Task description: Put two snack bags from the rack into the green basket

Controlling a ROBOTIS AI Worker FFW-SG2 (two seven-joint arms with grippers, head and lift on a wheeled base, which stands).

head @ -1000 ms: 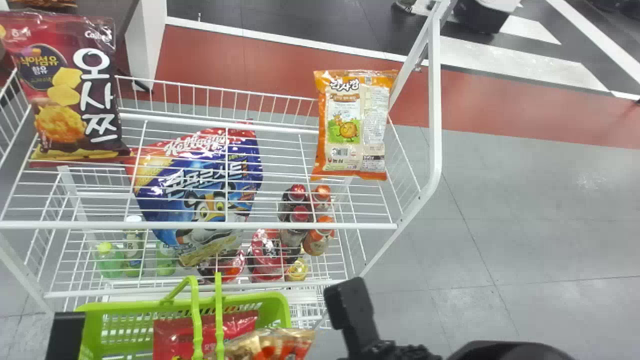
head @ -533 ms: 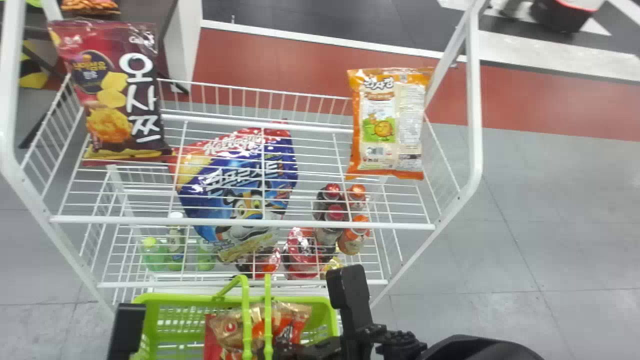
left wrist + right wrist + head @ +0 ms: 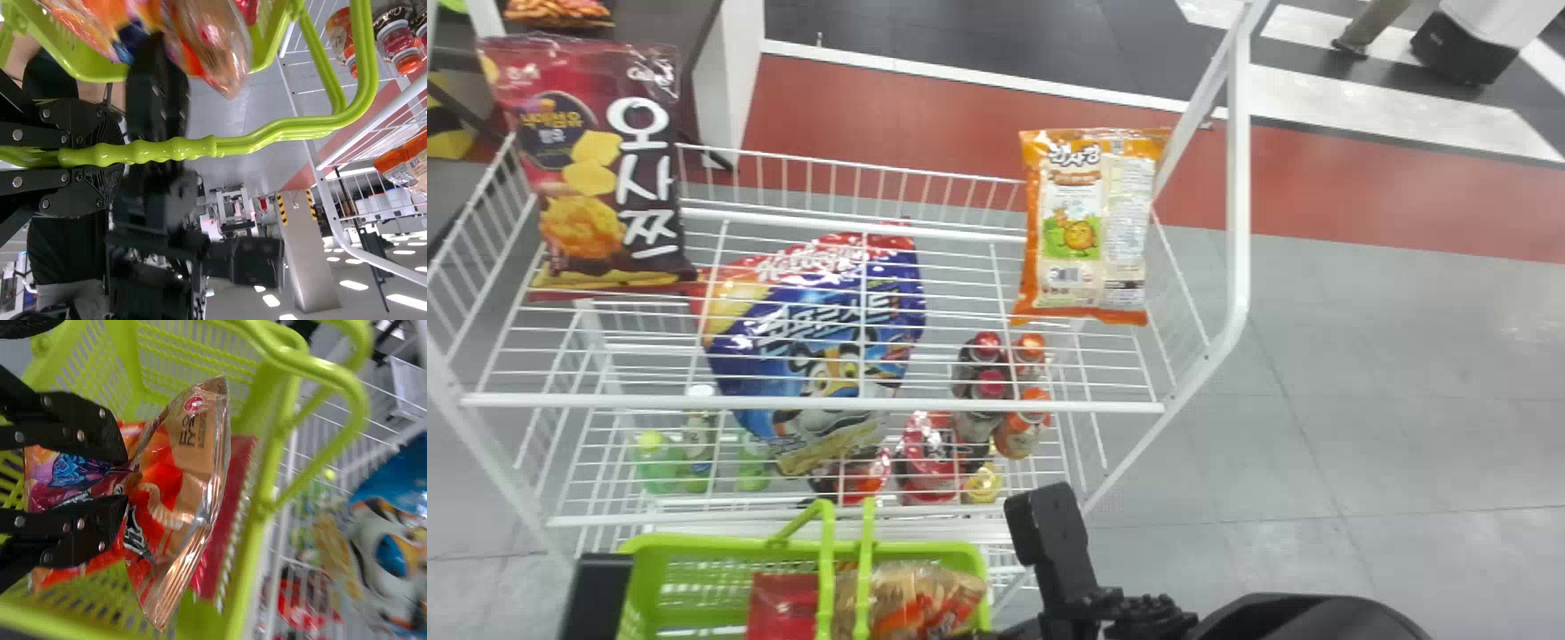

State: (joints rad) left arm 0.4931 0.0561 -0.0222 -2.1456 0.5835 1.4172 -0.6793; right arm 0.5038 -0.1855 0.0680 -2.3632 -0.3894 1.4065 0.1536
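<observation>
Snack bag [image 3: 177, 483] was pinched at its crumpled middle by the right gripper [image 3: 127, 485], within or just above the green basket [image 3: 694, 541]. A low, gentle release beside the red bag [image 3: 781, 609] seemed best, steering wide of the upright handles [image 3: 160, 151], which could snag it. The left gripper [image 3: 120, 153] clasped those. Beyond, the rack [image 3: 809, 403] held a blue bag [image 3: 818, 356].

Flat black fingers [image 3: 93, 537], round silver screws [image 3: 81, 435]; black arm casing [image 3: 1316, 615], smoothly curved.
</observation>
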